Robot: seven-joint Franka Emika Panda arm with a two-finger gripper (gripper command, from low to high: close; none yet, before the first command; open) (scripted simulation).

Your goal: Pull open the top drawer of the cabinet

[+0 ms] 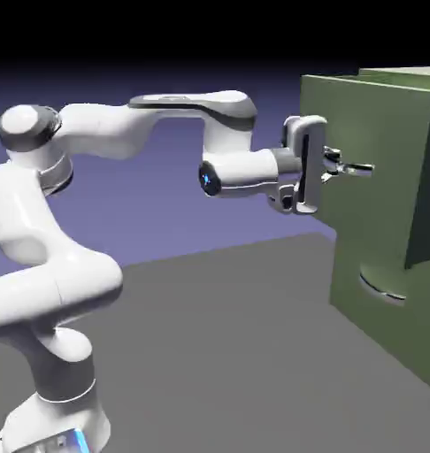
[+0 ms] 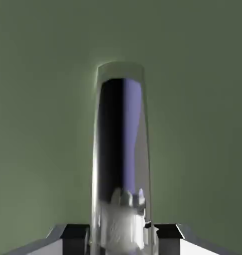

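**A:** So what was going on with the cabinet [image 1: 387, 230]? Big boxy olive-green thing, flat matte panels, sitting on the grey counter [image 1: 218, 336] with the white arm reaching straight into its face.

**B:** Yeah, everything made sense relative to that cabinet. The top drawer [image 1: 369, 159] was the upper part of its front, and in the exterior view it looked already proud of the body, with a step showing above the lower drawer front [image 1: 378, 296]. My guess is the pull was partway along, not finished.

**A:** And the arm came in level because of the handle?

**B:** Pretty much. The gripper [image 1: 342, 168] pointed flat at the cabinet front so it could drag straight back. The jaws were closed but not fully shut, and the top drawer's handle [image 2: 122, 149] sat right between them, so I'd call that a grip on it.

**A:** What did the handle look like up close?

**B:** Thin curved bar, shiny silver, mirror-like enough to reflect the violet backdrop. Behind it, just smooth dull green. The lower handle [image 1: 382, 287] was the same curved silver strip, untouched.
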